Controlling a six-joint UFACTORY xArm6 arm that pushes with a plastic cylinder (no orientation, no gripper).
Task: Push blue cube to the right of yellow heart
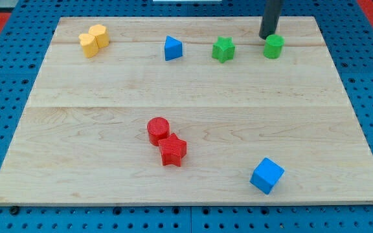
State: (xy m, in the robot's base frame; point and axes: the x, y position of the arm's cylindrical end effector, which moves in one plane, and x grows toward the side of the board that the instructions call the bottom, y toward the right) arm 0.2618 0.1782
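Note:
The blue cube [267, 175] sits near the view's bottom right of the wooden board [109, 129]. The yellow heart [94, 40] lies at the view's top left. My tip [266, 36] is at the view's top right, just left of and touching or nearly touching the green cylinder [274, 46], far above the blue cube and far right of the yellow heart.
A blue triangular block [172, 48] and a green star [223, 49] lie along the top between the heart and my tip. A red cylinder [158, 130] and a red star [173, 150] touch each other at the lower middle.

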